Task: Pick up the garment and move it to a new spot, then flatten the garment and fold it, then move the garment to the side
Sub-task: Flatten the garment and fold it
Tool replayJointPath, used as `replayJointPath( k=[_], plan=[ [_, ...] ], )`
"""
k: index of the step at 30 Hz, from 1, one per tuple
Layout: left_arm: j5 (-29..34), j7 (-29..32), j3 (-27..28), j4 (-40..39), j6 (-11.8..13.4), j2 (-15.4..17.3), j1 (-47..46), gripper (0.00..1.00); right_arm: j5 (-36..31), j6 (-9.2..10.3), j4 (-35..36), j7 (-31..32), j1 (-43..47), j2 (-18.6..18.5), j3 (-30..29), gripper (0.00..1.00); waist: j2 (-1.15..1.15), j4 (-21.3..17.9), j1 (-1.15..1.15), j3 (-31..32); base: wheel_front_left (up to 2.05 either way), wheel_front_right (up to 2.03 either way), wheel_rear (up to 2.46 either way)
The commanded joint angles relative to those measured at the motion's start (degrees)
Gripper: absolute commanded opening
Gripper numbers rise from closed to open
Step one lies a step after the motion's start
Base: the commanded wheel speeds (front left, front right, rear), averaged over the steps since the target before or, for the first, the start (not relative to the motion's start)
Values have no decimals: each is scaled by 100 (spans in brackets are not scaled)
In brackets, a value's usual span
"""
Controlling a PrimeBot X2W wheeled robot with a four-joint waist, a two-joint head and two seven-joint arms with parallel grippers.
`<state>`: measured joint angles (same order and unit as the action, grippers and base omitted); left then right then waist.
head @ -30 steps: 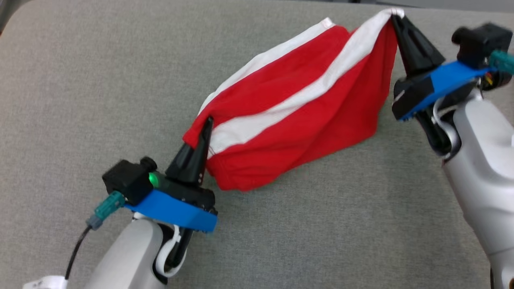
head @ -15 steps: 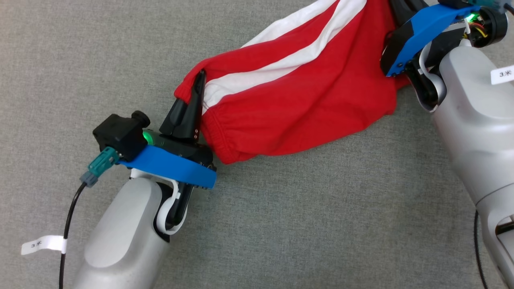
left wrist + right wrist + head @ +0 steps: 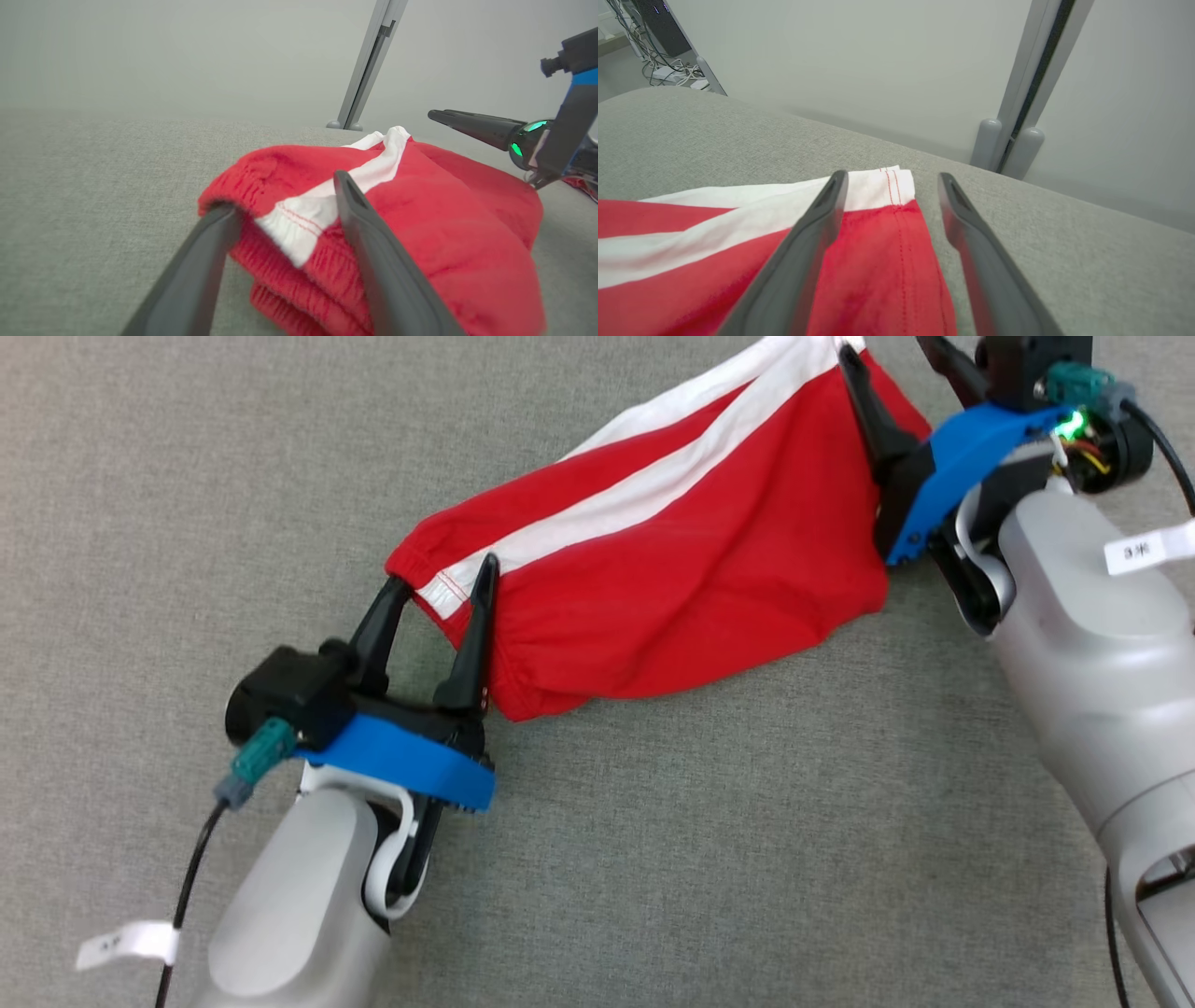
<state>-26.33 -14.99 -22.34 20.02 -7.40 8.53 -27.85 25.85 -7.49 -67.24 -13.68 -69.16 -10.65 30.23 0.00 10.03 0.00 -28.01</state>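
L gripper (image 3: 442, 574) (image 3: 282, 193): jaws spread wide, clamping nothing. The elastic waistband corner of the garment (image 3: 672, 569) (image 3: 444, 224) (image 3: 691, 261) sits btwn its two fingers. In the L wrist view the cloth looks pressed against both inner faces, but it's loose, not pinched. R gripper (image 3: 882, 350) (image 3: 892, 176): also wide open, gripping nothing. The stitched hem corner w/ the white band lies btwn its fingers. In the R wrist view one finger crosses over the red cloth and the other is over bare grey surface (image 3: 187, 476); can't tell if either tip touches fabric. The garment is red w/ two white stripes and lies slack and creased on the grey surface, stretched btwn the two grippers. In the head view its long axis runs approx 8 o'clock to 2 o'clock, w/ the gathered waistband end at 8 by the L gripper and the hem end at 2 by the R gripper, at that view's top edge. The stripes run along the same axis. No brand on the cloth. The white sticker (image 3: 1144, 553) on the R forearm reads "3" plus a 2nd mark too blurred to read. The white tag (image 3: 126, 943) on the L arm's cable has print too small to read.
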Motion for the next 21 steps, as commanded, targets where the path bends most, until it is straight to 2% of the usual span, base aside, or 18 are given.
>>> replayJointPath(
  k=[1,12,21],
  plan=[
    [96,-25,80,-64,-13,-30,84,100,46,-2,4,-31,121,-71,42,100,0,-30,0,54,0,0,0],
    [756,-25,478,-612,15,-200,1002,100,464,-2,-256,100,518,-296,338,100,0,84,0,383,0,0,0],
    [1125,-25,1435,-1456,199,-286,1424,100,679,-2,-470,383,649,-483,445,100,0,278,0,461,0,0,0]
  ],
)
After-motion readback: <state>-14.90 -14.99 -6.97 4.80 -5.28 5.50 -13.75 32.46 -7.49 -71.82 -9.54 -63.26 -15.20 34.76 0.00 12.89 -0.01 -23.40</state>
